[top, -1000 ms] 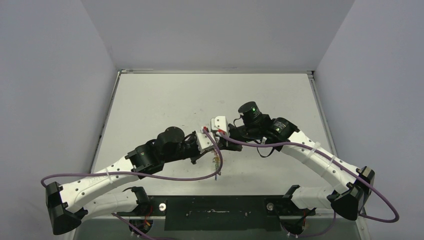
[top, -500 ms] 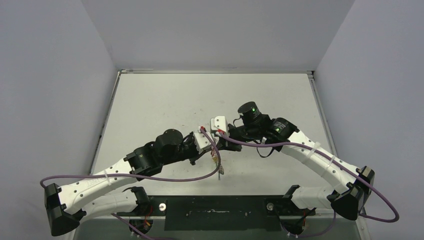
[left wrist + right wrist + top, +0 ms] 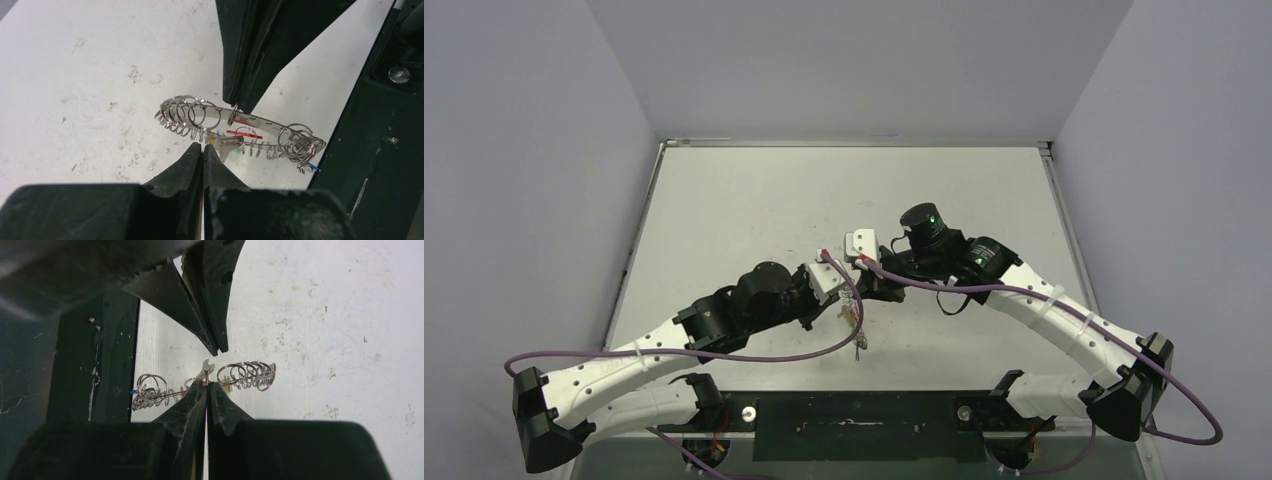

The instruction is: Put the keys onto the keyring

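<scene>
The keyring (image 3: 260, 122) hangs in the air between my two grippers, seen edge-on as a flat grey band fringed with wire loops; it also shows in the right wrist view (image 3: 247, 375) and in the top view (image 3: 857, 322). My left gripper (image 3: 202, 146) is shut, its tips at the loops on the ring's near edge. My right gripper (image 3: 206, 382) is shut on one thin wire loop. A red tag (image 3: 237, 132) and a silver key (image 3: 227, 148) hang under the ring's middle. A blue tag (image 3: 310, 166) shows at its far end.
Bits of a yellow tag (image 3: 212, 141) and a green tag sit by the silver key. The black base plate (image 3: 370, 150) at the table's near edge lies just under the ring's blue end. The white table (image 3: 754, 200) stretches behind the arms.
My left wrist has shifted slightly left and back. The hanging keyring has swung a little beneath the grippers. Both grippers stay shut.
</scene>
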`<act>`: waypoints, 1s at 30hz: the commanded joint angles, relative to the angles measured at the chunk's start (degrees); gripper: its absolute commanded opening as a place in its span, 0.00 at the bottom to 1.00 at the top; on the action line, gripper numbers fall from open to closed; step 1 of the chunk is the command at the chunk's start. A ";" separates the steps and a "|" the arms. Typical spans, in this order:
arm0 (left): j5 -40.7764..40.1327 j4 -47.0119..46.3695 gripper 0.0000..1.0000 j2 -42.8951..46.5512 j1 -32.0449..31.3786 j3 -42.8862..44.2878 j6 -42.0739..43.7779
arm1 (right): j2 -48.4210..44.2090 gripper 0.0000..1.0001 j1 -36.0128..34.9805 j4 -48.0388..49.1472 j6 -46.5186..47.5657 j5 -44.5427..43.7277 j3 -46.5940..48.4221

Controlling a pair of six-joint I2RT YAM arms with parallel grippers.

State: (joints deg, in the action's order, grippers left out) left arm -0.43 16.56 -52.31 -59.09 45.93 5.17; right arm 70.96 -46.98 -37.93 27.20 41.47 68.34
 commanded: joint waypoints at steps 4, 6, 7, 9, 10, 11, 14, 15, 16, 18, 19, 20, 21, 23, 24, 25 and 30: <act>-3.68 -0.86 0.00 1.69 0.20 -1.81 -4.62 | -3.19 0.00 -0.31 8.19 -4.30 2.39 -1.44; -3.71 -1.06 0.00 1.92 0.20 -1.93 -4.82 | -3.15 0.00 -0.30 8.22 -4.70 2.10 -1.45; -3.63 -1.05 0.00 2.04 0.19 -1.95 -4.82 | -3.10 0.00 -0.30 8.12 -4.78 2.00 -1.45; -3.64 -1.40 0.00 2.70 0.16 -2.35 -4.82 | -3.19 0.00 -0.35 8.05 -5.04 1.20 -1.43; -3.86 -1.82 0.00 3.19 0.20 -2.93 -5.72 | -3.24 0.00 -0.23 7.97 -5.38 0.57 -1.49; -4.73 -2.48 0.00 4.08 0.20 -3.64 -6.81 | -3.34 0.00 -0.03 7.84 -5.66 0.09 -1.55; -6.04 -3.83 0.01 6.27 0.18 -5.71 -8.65 | -4.56 0.00 0.67 8.08 -6.80 -1.68 -2.71; -7.25 -4.19 0.08 6.96 0.20 -6.37 -10.11 | -5.09 0.00 1.07 8.21 -7.22 -2.35 -3.33; -8.93 -4.31 0.16 7.51 0.25 -6.97 -12.24 | -5.76 0.00 1.59 8.63 -7.89 -2.90 -3.95; -12.14 -3.46 0.29 8.18 0.28 -7.73 -16.96 | -7.19 0.00 2.94 9.81 -9.85 -3.84 -5.86; -12.89 -2.75 0.32 8.27 0.37 -8.06 -18.76 | -7.99 0.00 3.74 10.64 -10.82 -3.89 -6.81; -12.97 -2.22 0.35 8.21 0.38 -8.58 -20.27 | -8.72 0.00 4.76 11.63 -11.85 -3.82 -7.87; -12.75 -1.97 0.37 8.01 0.45 -9.26 -21.67 | -9.54 0.00 5.86 12.52 -12.85 -3.71 -8.69; -12.14 -1.43 0.42 7.63 0.47 -10.51 -25.90 | -11.18 0.00 8.05 13.79 -14.19 -2.59 -10.24; -11.94 -1.45 0.46 7.26 0.53 -11.28 -28.34 | -11.74 0.00 8.93 13.88 -14.63 -2.20 -10.82; -11.69 -1.52 0.48 6.86 0.67 -12.05 -30.54 | -12.15 0.00 9.76 13.89 -14.79 -1.80 -11.20; -2.95 -3.24 0.56 3.55 3.12 -16.03 -35.29 | -13.50 0.00 11.45 11.89 -14.38 -1.01 -12.09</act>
State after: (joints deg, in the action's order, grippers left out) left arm -10.07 16.03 -46.68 -57.91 32.16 -23.44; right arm 59.59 -36.07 -29.67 14.02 38.48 56.21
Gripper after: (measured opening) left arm 0.551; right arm 0.029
